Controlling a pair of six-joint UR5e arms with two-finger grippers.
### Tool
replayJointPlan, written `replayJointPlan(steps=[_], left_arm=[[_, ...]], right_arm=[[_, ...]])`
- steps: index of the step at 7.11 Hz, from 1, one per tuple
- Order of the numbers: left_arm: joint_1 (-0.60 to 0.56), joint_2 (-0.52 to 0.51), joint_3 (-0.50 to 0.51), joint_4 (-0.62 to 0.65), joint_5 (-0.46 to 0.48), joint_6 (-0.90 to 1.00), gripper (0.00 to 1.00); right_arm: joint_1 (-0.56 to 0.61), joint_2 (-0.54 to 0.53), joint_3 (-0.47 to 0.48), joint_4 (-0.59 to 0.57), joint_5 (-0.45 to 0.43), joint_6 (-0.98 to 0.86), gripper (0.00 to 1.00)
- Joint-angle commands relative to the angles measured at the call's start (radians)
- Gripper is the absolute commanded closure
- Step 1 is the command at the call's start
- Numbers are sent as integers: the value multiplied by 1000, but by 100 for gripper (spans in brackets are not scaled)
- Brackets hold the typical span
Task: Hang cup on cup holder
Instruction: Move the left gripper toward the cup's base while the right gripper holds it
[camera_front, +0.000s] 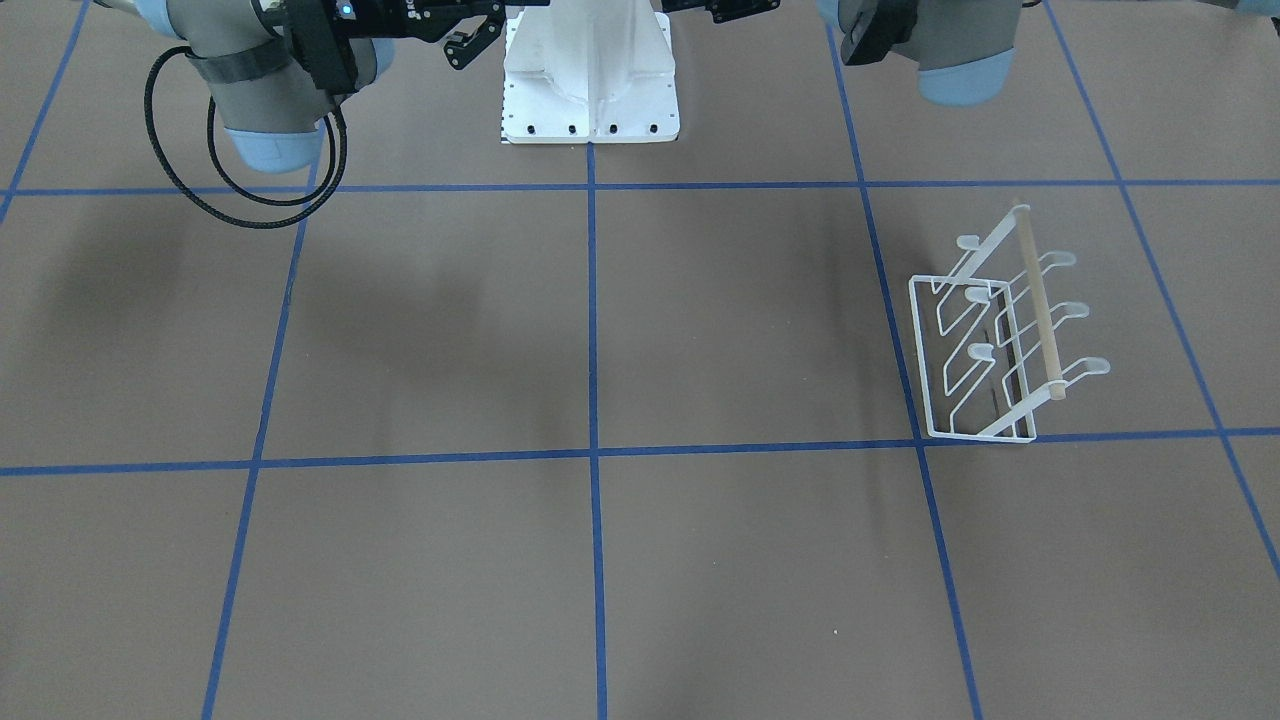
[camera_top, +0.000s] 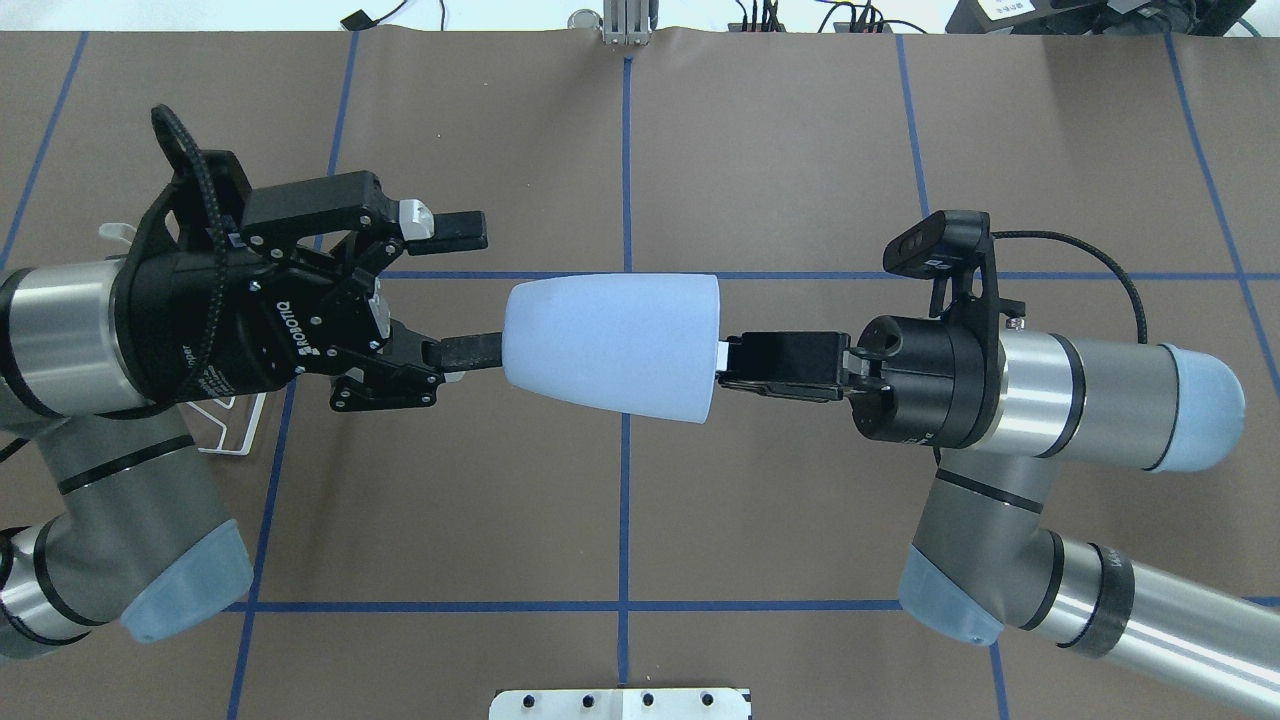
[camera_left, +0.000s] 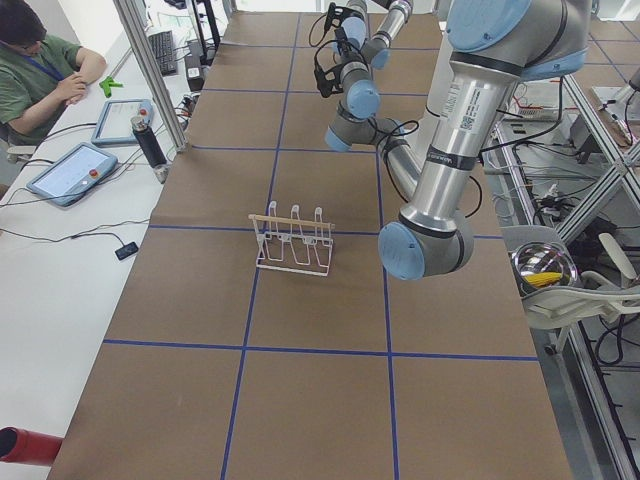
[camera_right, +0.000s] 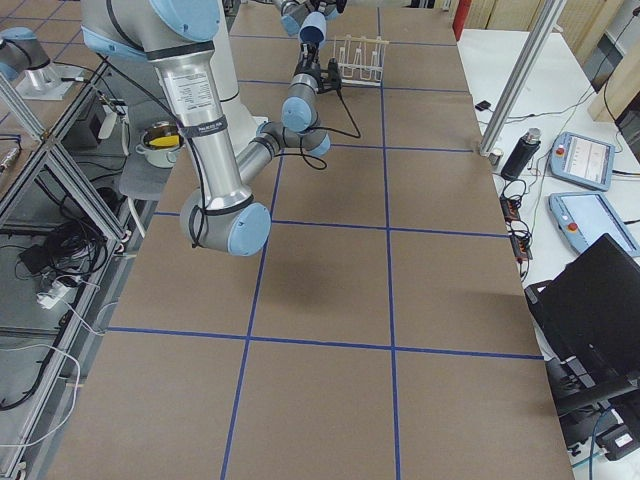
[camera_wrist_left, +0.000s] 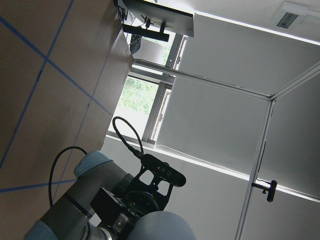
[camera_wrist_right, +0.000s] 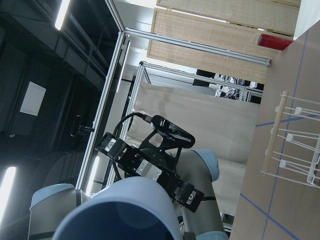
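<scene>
The pale blue cup (camera_top: 610, 345) hangs on its side in mid-air over the table's middle, with its wide rim toward the right arm. My right gripper (camera_top: 724, 366) is shut on the rim wall. My left gripper (camera_top: 488, 290) is open, and its lower finger (camera_top: 470, 351) reaches the cup's narrow base; I cannot tell if they touch. The cup also shows in the right wrist view (camera_wrist_right: 125, 210) and the exterior right view (camera_right: 312, 30). The white wire cup holder (camera_front: 1000, 330) with its wooden rod stands empty on the table on my left side (camera_left: 292, 240). In the overhead view it is mostly hidden under my left arm.
The white robot base plate (camera_front: 590, 100) is at the table's near edge. Blue tape lines divide the brown table. An operator (camera_left: 30, 70) sits by tablets on a side table across from me. A metal bowl (camera_left: 545, 265) rests on a stand beside the robot.
</scene>
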Motion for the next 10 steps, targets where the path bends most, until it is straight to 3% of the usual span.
replayJointPlan(steps=[1,5,7,10], left_arm=[[37,-18,2,3,2,4,2],[75,-24,2,6,2,7,3],[77,-26,4,6,1,5,9],[77,-24,7,6,2,5,10]], right_arm=[[-3,0,-3,0,0,0,100],[-20,-5,-3,2,0,-2,100],[-31,-6,-3,2,2,-2,100],[-38,-9,-2,9,3,-2,100]])
